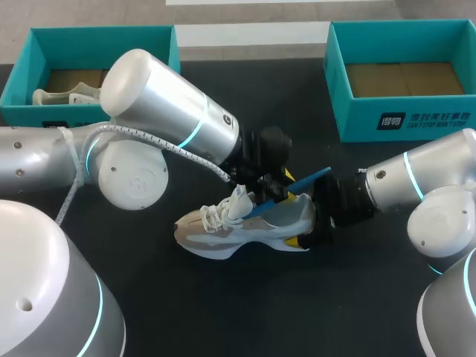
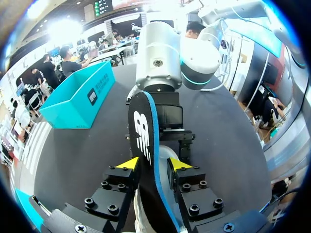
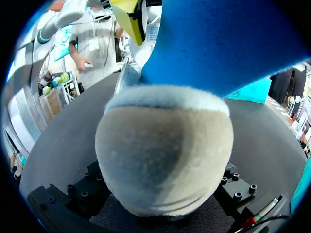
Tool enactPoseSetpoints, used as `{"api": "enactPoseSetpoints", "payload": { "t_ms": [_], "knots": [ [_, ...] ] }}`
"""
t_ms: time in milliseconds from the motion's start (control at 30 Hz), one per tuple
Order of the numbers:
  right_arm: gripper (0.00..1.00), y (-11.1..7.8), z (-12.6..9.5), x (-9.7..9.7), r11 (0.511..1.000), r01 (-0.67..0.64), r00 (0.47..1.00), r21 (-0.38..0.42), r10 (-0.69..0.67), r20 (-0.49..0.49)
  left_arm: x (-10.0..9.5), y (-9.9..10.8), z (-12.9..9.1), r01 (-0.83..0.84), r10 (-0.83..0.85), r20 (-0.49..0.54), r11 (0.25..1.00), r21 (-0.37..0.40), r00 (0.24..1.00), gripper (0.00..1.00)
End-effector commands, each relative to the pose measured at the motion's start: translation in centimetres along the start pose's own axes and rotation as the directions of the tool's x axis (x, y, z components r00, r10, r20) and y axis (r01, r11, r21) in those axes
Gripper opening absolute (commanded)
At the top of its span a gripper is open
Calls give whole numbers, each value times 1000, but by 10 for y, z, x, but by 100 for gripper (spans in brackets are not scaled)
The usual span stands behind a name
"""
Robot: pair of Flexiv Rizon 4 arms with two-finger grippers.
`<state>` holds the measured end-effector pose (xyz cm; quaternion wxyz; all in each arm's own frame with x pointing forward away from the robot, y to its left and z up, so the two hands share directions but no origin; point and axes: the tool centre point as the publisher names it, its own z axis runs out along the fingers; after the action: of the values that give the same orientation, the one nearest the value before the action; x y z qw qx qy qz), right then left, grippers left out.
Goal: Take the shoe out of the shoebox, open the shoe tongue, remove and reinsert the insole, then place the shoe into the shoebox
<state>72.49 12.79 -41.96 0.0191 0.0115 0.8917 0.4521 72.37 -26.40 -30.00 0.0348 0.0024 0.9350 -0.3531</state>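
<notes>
Head view: the shoe [image 1: 238,230] stands upright mid-worktop [image 1: 223,312], toe toward my left. The left end effector [image 1: 281,187] is above its opening, around the blue insole [image 1: 309,181], which slants up out of the shoe. The right end effector [image 1: 306,232] is at the heel. Two teal shoeboxes sit at the far edge: the left one [image 1: 97,33] holds a second shoe [image 1: 63,95], and the right one [image 1: 401,123] is well apart.

Left wrist view: both yellow fingertips [image 2: 129,163] are on either side of the insole [image 2: 143,141], narrowly spread.

Right wrist view: the heel [image 3: 165,150] sits against this end effector and hides its grip, so I cannot tell its state. The insole [image 3: 218,43] rises beyond it.
</notes>
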Motion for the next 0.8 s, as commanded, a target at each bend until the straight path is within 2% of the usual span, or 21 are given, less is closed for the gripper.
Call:
{"api": "enactPoseSetpoints", "payload": {
  "t_ms": [33,167,200,267,300,500,800],
  "knots": [
    [0,1,1,0,1000,0,1000,4,0,1,-1,0,4,0,0,-6,1000,13,1000,35],
    [0,1,1,0,1000,0,1000,4,0,1,-1,-3,4,-2,2,-4,1000,19,1000,27],
    [0,1,1,0,1000,0,1000,4,0,1,-1,-3,4,-2,2,-4,1000,19,1000,23],
    [0,1,1,0,1000,0,1000,4,0,1,0,-2,5,-1,1,-8,1000,15,1000,5],
    [0,1,1,0,1000,0,1000,4,0,1,0,-2,6,-1,1,-9,1000,13,1000,0],
    [0,1,1,0,1000,0,1000,4,0,1,0,2,2,8,-7,-35,1000,26,999,0],
    [0,1,1,0,1000,0,1000,4,0,1,-6,-1,-40,30,-7,-151,988,152,988,0]
  ]
}}
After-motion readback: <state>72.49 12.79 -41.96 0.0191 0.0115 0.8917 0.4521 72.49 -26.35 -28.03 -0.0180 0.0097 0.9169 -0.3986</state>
